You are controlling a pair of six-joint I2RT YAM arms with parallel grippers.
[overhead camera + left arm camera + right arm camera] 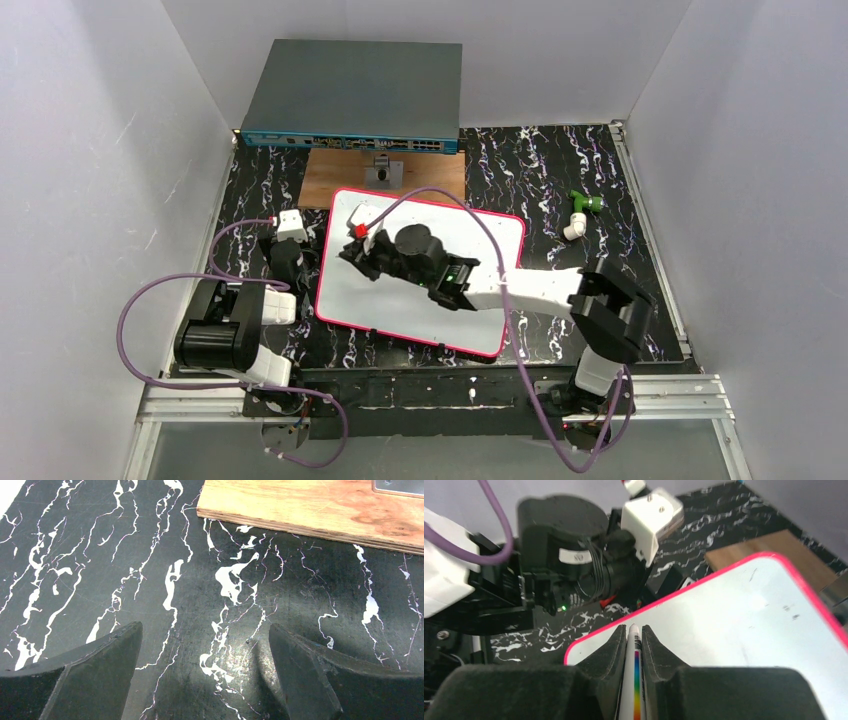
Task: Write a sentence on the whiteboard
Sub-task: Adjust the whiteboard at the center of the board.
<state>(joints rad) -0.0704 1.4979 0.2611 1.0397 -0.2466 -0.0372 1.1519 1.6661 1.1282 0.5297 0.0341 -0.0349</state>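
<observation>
Right hand [634,632] pinches a marker [634,680] over the whiteboard [744,625].
Left hand [205,650] gapes wide over the black surface [90,555], near the wooden board [310,505].

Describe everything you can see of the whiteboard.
The whiteboard is a flat white rectangle with rounded corners and a thin pink-red rim, lying slightly askew on the black marbled table. Its glossy surface shows no writing, only a few faint specks. Its far edge meets the wooden board; whether it overlaps is unclear. The right gripper hangs over its far left corner, shut on a marker; whether the tip touches the surface is hidden.
</observation>
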